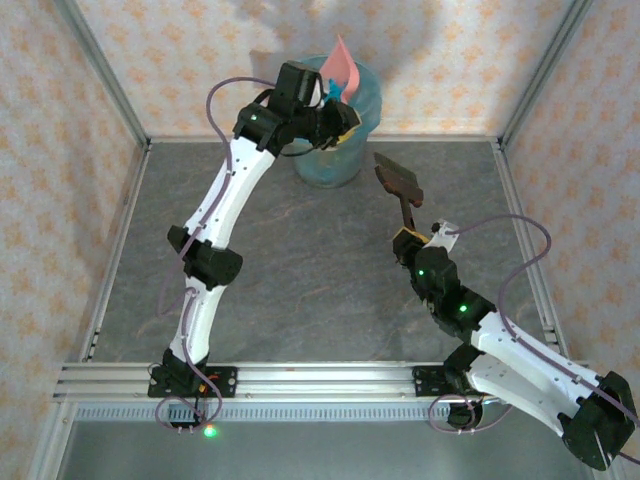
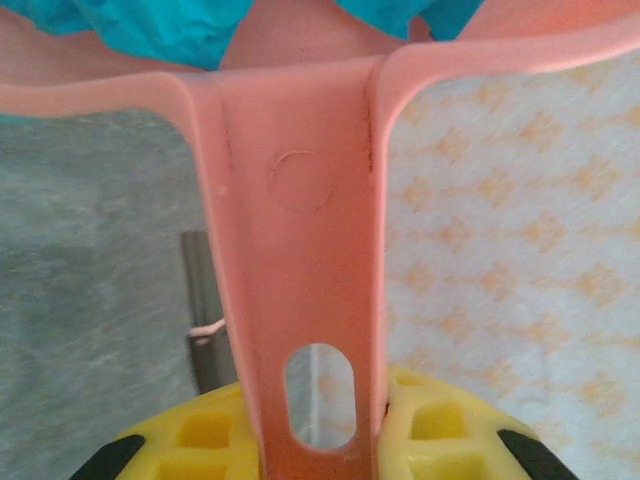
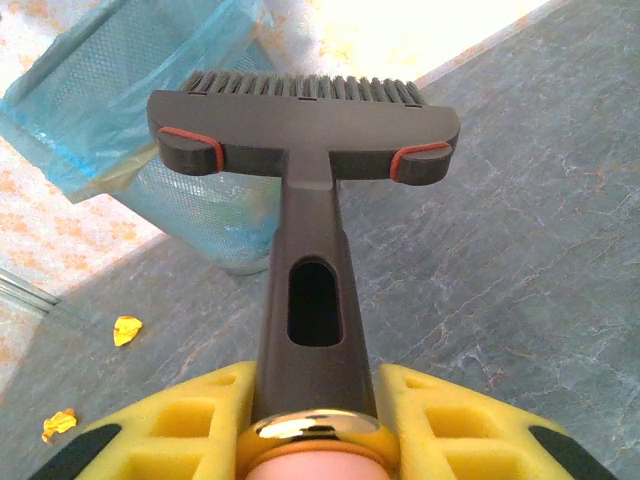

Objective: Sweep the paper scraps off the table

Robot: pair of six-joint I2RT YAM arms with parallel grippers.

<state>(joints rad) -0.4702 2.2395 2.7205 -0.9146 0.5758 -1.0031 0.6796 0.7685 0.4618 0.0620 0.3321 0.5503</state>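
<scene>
We note: left gripper [image 1: 338, 122] clenched on pink dustpan [image 1: 343, 62] handle, pan tilted up over blue-lined bin [image 1: 335, 165] at rear of table [image 1: 300, 280]. Right gripper [image 3: 315, 425] clamped around dark brush [image 3: 300, 125] handle, brush head pointing toward bin. We spot two orange paper scraps [image 3: 127, 329] lying on table near wall edge, well apart from brush.

The dustpan [image 2: 300, 250] sits between our left fingers [image 2: 205, 435], over the bin [image 1: 335, 165]; paper scraps [image 3: 127, 329] lie left of our right fingers [image 3: 440, 420].
</scene>
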